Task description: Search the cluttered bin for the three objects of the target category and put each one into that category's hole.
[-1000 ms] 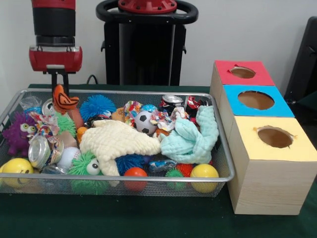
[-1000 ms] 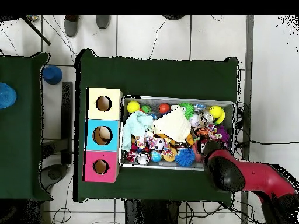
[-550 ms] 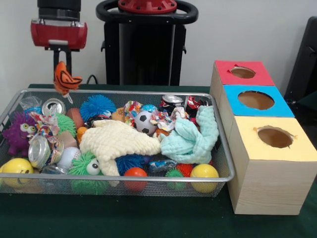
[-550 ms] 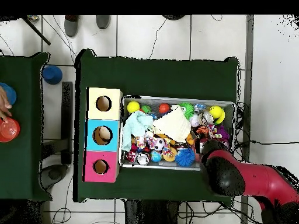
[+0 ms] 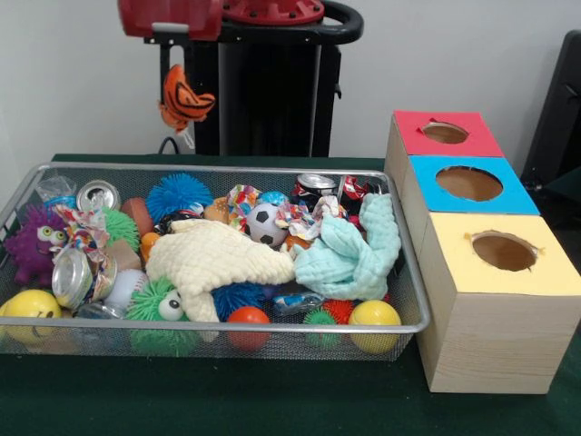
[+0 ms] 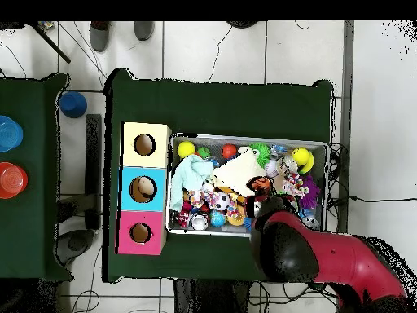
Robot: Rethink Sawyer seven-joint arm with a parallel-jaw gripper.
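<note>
My gripper (image 5: 181,84) hangs high above the back rim of the wire bin (image 5: 413,272), shut on an orange toy with black tiger stripes (image 5: 187,98) that dangles from it. In the overhead view the red and black arm (image 6: 287,247) covers the bin's (image 6: 328,175) lower middle, and the orange toy (image 6: 261,185) peeks out at its tip. Three boxes stand in a row beside the bin, with a red-topped hole (image 5: 445,133), a blue-topped hole (image 5: 469,183) and a yellow-topped hole (image 5: 504,251).
The bin is crowded: a cream cloth (image 5: 218,257), a mint cloth (image 5: 354,250), a soccer ball (image 5: 265,223), crushed cans (image 5: 73,277), spiky balls (image 5: 178,194), yellow balls (image 5: 374,316) and a purple fuzzy toy (image 5: 34,241). Cups (image 6: 11,179) sit on a side table.
The gripper has risen out of the bin's left end with the orange striped toy and moved right, toward the boxes. A hand near the side-table cups has gone.
</note>
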